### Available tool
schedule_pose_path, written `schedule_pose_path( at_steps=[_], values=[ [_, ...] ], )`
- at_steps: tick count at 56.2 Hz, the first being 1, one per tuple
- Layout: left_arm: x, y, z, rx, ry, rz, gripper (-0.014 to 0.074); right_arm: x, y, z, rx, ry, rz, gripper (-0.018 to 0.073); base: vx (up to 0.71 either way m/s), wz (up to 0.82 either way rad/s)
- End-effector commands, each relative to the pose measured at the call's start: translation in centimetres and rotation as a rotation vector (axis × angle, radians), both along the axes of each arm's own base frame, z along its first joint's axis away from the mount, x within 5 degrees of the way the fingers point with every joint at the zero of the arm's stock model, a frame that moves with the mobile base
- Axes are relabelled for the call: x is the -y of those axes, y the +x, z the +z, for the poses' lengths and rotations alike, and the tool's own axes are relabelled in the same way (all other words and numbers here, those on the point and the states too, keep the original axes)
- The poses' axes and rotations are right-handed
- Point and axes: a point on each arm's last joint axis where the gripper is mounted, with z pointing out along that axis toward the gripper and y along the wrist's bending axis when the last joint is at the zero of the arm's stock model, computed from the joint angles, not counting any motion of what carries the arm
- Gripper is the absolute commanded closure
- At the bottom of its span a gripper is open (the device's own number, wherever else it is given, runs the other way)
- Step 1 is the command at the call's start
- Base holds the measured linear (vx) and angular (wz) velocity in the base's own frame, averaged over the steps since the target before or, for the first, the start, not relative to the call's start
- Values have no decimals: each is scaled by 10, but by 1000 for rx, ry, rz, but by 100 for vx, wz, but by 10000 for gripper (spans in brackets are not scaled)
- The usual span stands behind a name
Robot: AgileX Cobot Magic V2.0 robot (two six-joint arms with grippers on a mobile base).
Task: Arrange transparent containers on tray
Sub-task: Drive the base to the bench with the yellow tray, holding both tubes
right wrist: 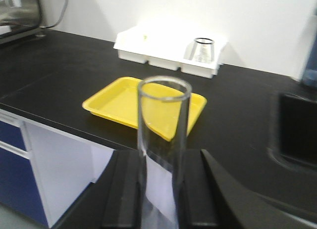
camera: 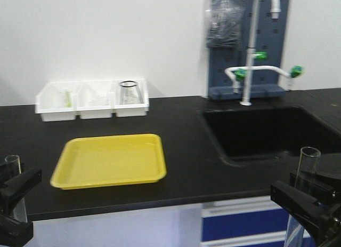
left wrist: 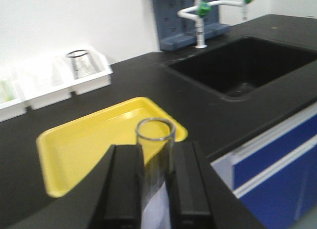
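The yellow tray (camera: 110, 160) lies bare on the black counter left of centre, also in the left wrist view (left wrist: 94, 140) and the right wrist view (right wrist: 130, 104). My left gripper (left wrist: 155, 162) is shut on an upright transparent container, a clear tube (left wrist: 156, 155), held in front of the counter's near edge at the lower left (camera: 13, 175). My right gripper (right wrist: 162, 172) is shut on a second upright clear tube (right wrist: 163, 140), at the lower right (camera: 305, 188). Both tubes are off the tray and nearer the camera than it.
Three white bins (camera: 91, 100) stand at the back left; one holds a clear flask (camera: 128, 92). A black sink (camera: 269, 130) with a white faucet (camera: 250, 49) lies to the right. Blue cabinet fronts (camera: 242, 223) run below the counter edge.
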Motion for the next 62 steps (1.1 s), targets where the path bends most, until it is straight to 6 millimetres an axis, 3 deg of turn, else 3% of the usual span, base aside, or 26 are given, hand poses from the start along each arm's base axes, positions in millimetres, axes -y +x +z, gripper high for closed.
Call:
schedule_pose_path(
  at_steps=[1,28,62],
  values=[
    [3,-2,20,105,-53,-26,468,0,-1,18,109,48,15,529,17,59],
    [3,-2,20,105,-53,-26,468,0,-1,18,109,48,15,529,20,38],
    [3,-2,20,105,-53,-26,468,0,-1,18,109,48,15,529,29,-7]
  ],
)
